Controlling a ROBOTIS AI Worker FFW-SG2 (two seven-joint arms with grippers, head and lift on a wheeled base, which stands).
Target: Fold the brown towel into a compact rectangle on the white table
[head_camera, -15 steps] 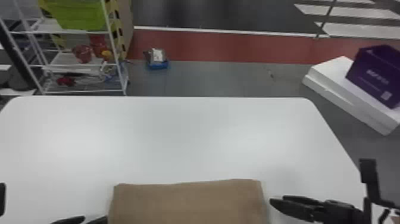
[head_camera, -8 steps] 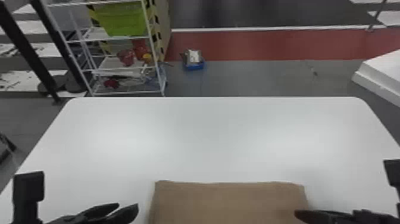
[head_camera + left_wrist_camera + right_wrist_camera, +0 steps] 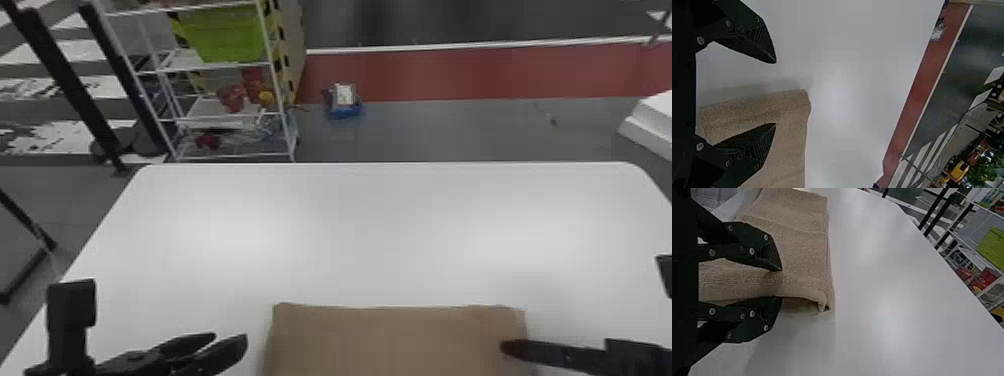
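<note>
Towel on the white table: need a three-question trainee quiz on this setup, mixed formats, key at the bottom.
1. Multiple choice. In the right wrist view, the towel is:
A) rolled into a tube
B) folded over in layers on the table
C) hanging from the table's far edge

2. True or false. The left gripper has its two fingers apart.

3. Fill in the blank. In the head view, the bin on the rack beyond the table is ____ in colour.

Key: 1 B; 2 true; 3 green
</note>
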